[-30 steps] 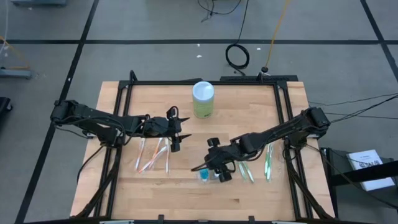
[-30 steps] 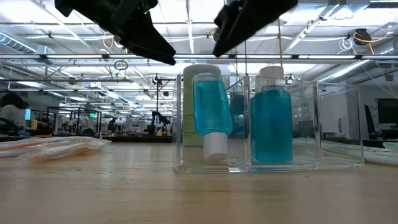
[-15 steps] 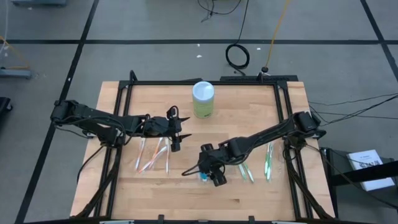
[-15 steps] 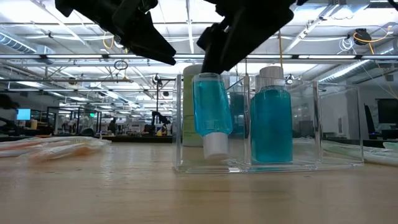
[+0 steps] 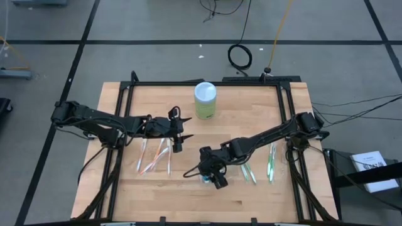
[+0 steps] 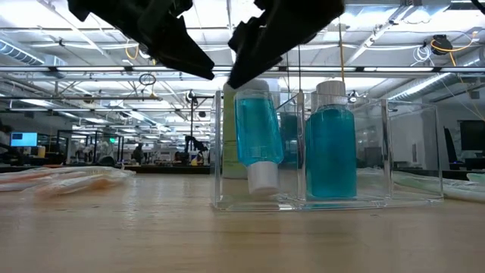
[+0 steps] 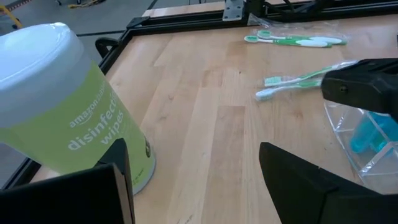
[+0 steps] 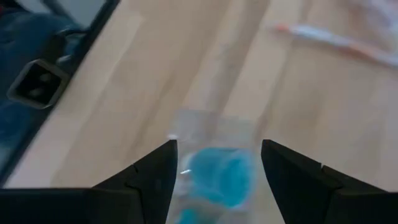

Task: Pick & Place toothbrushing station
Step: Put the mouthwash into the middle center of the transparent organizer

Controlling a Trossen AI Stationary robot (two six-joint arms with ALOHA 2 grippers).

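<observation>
left arm [image 5: 100, 119]: dark, jointed, slim | right arm [image 5: 276, 133]: dark, jointed | pincer fingers: black, wedge-shaped

Grey floor [image 5: 157, 25] crossed by dark lines surrounds the table, with a coiled black cable [image 5: 239, 56]. Strip lights [image 6: 424, 80] line the hall's ceiling.

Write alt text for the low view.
A clear organizer on a wooden table holds two blue bottles, one inverted, one upright. The right gripper hangs open-jawed above the inverted bottle.
</observation>
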